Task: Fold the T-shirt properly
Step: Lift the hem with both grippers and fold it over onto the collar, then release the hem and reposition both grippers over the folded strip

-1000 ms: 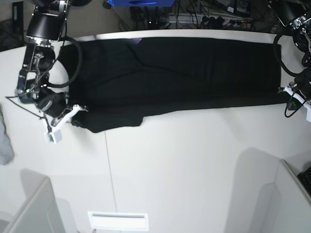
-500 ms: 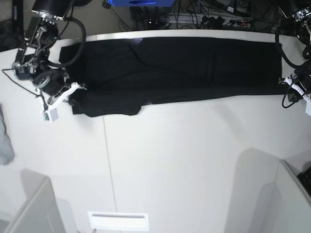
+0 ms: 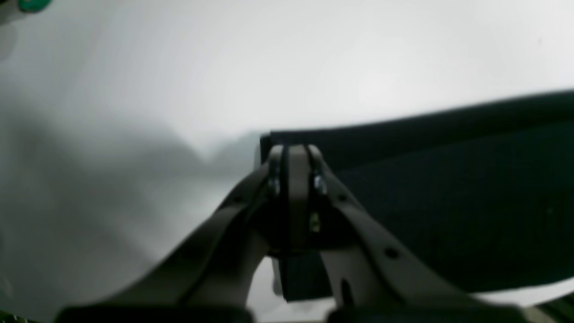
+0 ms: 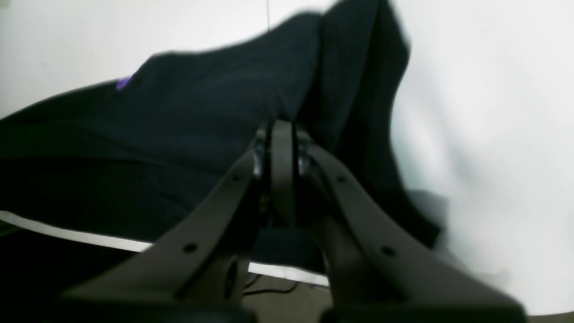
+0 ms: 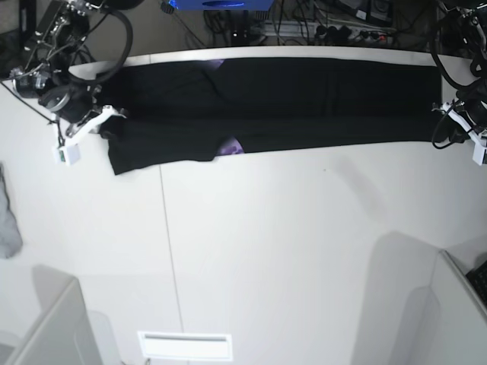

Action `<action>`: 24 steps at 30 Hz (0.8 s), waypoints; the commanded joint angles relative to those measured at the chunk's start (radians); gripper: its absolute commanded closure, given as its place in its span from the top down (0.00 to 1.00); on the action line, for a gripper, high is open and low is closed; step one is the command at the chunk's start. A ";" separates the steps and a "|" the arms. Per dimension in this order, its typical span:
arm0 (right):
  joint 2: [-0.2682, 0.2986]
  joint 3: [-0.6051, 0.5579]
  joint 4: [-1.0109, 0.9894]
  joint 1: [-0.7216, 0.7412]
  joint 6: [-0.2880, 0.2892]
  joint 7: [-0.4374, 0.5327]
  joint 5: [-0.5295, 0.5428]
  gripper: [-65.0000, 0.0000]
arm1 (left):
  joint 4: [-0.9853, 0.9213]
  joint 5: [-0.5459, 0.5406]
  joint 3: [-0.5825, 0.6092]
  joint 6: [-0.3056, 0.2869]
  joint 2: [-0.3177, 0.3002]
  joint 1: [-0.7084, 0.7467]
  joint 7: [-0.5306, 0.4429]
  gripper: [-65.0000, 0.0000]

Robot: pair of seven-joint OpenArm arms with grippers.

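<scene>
Pinching a corner of the T-shirt with the left end effector, jaws pressed together on the black fabric at the edge of the white tabletop. Gripping the opposite end with the right end effector too, jaws likewise closed on a fold of cloth (a speck of purple print showing at the upper left of that wrist view). Lying as a long dark band across the far side of the tabletop in the base view, the T-shirt, stretched between the left end effector and the right end effector. Peeking out along its near edge, a small purple patch. Resting well apart at the tabletop's left border, a small grey cloth.
</scene>
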 commanded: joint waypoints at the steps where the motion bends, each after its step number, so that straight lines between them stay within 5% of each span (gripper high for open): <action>1: -0.002 0.007 0.021 -0.010 0.003 0.015 0.020 0.00 | 0.020 -0.003 -0.012 -0.001 -0.024 0.011 -0.015 0.00; 24: -0.040 0.008 0.033 -0.128 0.003 0.013 0.013 0.00 | 0.022 -0.003 -0.009 0.002 -0.053 0.097 -0.015 0.00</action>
